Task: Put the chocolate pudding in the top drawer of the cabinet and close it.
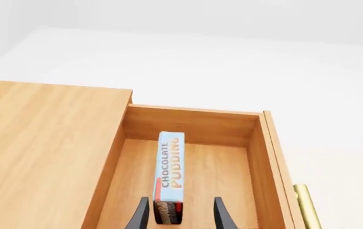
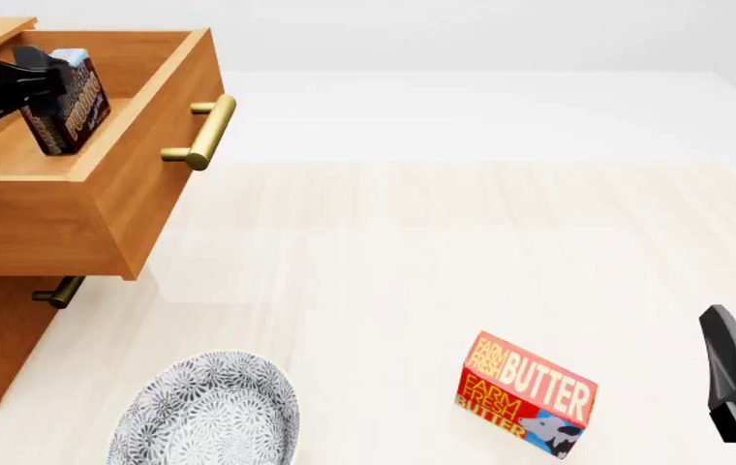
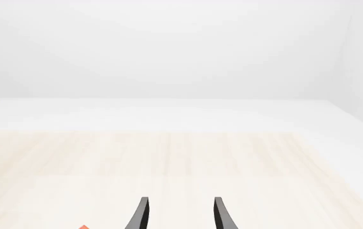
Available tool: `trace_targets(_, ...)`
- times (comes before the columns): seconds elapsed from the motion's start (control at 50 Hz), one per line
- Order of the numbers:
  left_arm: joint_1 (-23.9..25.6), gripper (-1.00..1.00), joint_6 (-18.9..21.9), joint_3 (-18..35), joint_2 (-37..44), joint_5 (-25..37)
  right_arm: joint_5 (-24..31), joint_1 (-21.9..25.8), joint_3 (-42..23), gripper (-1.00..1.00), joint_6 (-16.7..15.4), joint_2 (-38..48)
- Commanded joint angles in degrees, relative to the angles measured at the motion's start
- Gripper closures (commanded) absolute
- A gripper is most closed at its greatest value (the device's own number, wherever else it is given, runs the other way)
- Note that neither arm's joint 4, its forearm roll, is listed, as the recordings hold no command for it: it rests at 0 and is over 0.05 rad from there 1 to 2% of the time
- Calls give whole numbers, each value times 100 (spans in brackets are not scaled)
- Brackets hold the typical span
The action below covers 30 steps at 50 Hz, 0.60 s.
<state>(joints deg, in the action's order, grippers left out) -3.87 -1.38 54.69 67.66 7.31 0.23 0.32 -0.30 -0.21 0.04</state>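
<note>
The chocolate pudding [image 1: 169,176] is placed inside the open top drawer [image 2: 148,145], at ten o'clock; left hand [image 1: 180,212] apart, unclamped. Closing remains.

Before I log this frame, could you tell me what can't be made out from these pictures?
- Pudding's base in the top drawer: hidden by the drawer wall in front view.
- Lower drawer handle: mostly covered by the open drawer.
- Right gripper: only fingertips show.
</note>
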Motion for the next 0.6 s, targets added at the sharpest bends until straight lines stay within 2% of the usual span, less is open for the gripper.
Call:
trace_targets(0.02,181,-100,59,179,-237,248,-1,0,0,-100,-2,0)
trace_targets(0.6,1222,-100,30,834,-326,588,-1,0,0,-100,0,0)
